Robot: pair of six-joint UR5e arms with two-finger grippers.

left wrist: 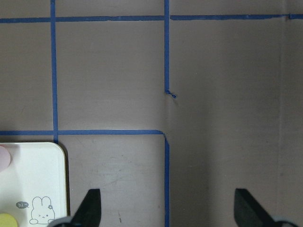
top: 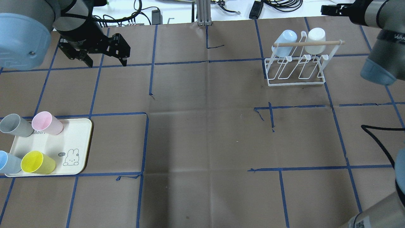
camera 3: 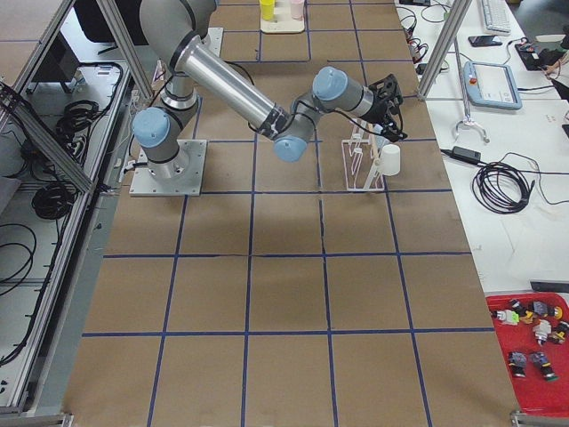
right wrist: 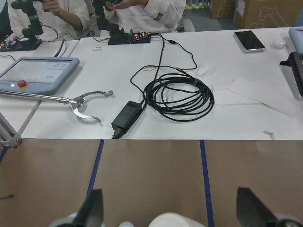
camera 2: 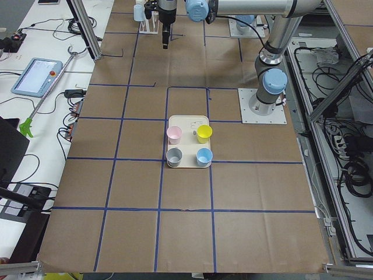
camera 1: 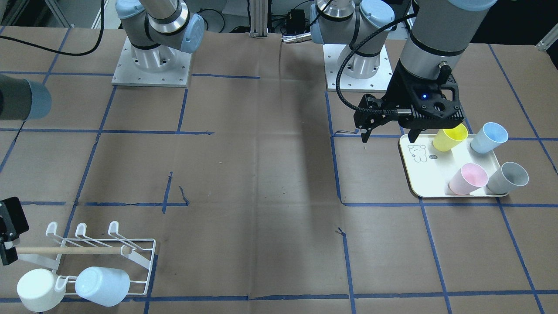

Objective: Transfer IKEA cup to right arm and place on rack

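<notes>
Four cups lie on a cream tray [top: 79, 133]: pink [top: 47, 123], grey [top: 15, 125], yellow [top: 38, 162] and light blue [top: 8, 161]. My left gripper [top: 107, 63] is open and empty, up in the air beyond the tray; the wrist view shows its tips [left wrist: 90, 208] wide apart over bare paper, with the tray corner [left wrist: 42, 179] at lower left. The white wire rack [top: 295, 69] with its wooden dowel [top: 307, 43] carries a light blue cup [top: 284, 39] and a white cup [top: 316, 39]. My right gripper [right wrist: 170, 213] is open and empty just behind the rack, over the white cup [right wrist: 168, 221].
Brown paper with blue tape lines covers the table [top: 205, 126]. The arm bases [camera 1: 152, 65] stand at the robot's side. Beyond the table's far edge a white bench [right wrist: 156, 71] holds cables, a pendant and people's hands. A black cable [top: 379, 133] lies at the right.
</notes>
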